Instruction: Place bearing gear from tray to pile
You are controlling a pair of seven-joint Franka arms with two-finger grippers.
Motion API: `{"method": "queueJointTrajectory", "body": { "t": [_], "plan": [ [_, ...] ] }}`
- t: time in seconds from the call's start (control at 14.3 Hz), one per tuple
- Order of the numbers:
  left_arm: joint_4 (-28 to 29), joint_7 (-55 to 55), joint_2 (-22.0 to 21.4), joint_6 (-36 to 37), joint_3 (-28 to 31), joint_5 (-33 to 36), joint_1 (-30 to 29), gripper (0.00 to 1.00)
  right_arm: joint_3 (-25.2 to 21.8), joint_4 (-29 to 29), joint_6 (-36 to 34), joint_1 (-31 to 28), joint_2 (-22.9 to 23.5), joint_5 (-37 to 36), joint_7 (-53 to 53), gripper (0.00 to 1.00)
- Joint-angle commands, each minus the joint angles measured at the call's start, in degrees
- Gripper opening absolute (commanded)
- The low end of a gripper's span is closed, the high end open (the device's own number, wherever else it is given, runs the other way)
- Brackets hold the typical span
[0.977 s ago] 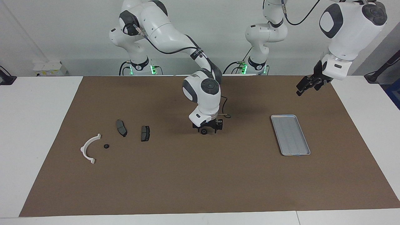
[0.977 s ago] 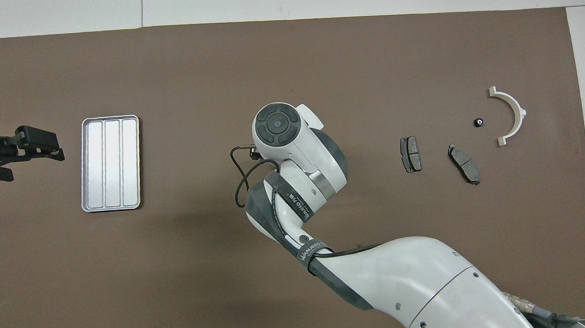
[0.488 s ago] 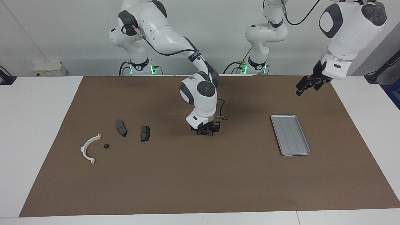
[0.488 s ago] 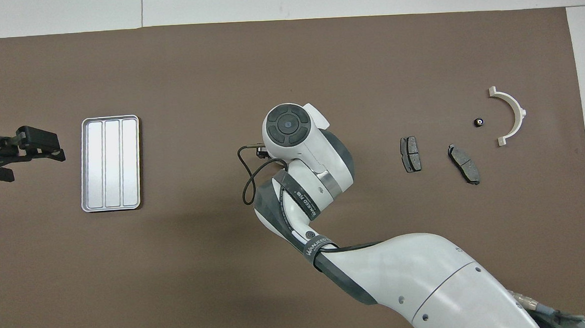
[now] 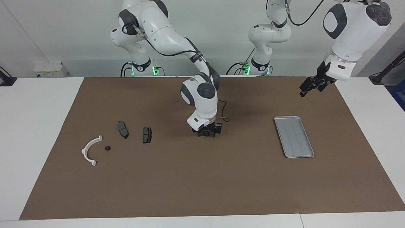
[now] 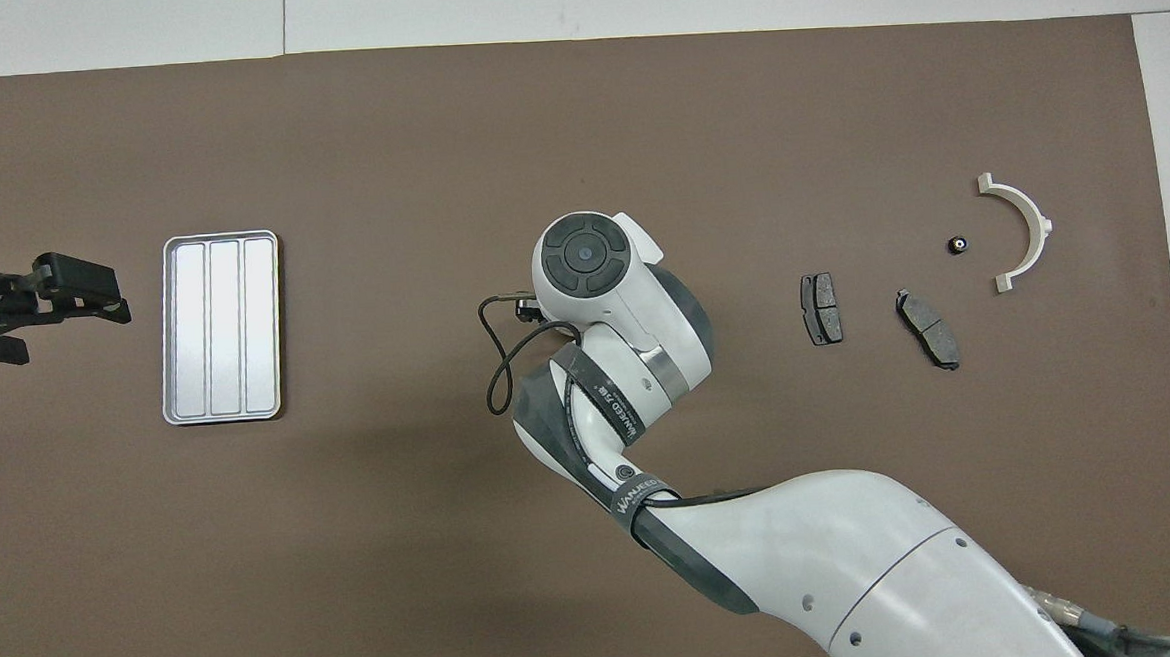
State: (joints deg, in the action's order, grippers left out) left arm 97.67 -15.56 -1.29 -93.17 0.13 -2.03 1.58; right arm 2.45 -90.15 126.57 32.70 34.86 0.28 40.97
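The right claw [image 5: 207, 133] is closing on a small dark gear [image 5: 206, 134] low over the middle of the table [image 5: 202, 177], between the tray [image 5: 294, 136] and the pile. The pile, toward the right arm's end, has two pads [image 5: 122, 129] [image 5: 147, 135], a white bracket [image 5: 90, 151] and another small gear [image 5: 108, 148]. The left claw [image 5: 308, 87] waits in the air near the tray; it is wide open

Before you lies a matt brown mat [image 5: 202, 177] on a smooth white table [image 5: 34, 120]. On the mat, the tray [image 5: 294, 136] is brushed silver metal; toward the right arm's end from it, a glossy white plastic bracket [image 5: 90, 151] and two dull grey brake pads [image 5: 122, 129].
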Motion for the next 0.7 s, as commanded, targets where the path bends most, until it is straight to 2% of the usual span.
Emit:
{"method": "queueJointTrajectory", "body": {
  "t": [0.0, 0.28, 0.49, 0.63],
  "plan": [
    [1.03, -0.08, -1.17, 0.54, -0.31, -0.78, -0.44, 1.0, 0.36, -2.23, 1.05, -0.35, -1.64, 1.3, -1.68, 0.74],
    [1.03, -0.17, -1.17, 0.54, -0.22, -0.78, -0.44, 1.0, 0.36, -2.4, 1.14, -0.53, -1.64, 1.3, -2.12, 0.54],
    [1.03, -0.17, -1.17, 0.54, -0.22, -0.78, -0.44, 1.0, 0.36, -2.4, 1.14, -0.7, -1.64, 1.3, -2.38, 0.18],
    [1.03, -0.08, -1.17, 0.36, -0.22, -0.78, -0.44, 1.0, 0.36, -2.31, 0.96, -0.88, -1.64, 1.3, -2.91, 0.0]
  ]
}}
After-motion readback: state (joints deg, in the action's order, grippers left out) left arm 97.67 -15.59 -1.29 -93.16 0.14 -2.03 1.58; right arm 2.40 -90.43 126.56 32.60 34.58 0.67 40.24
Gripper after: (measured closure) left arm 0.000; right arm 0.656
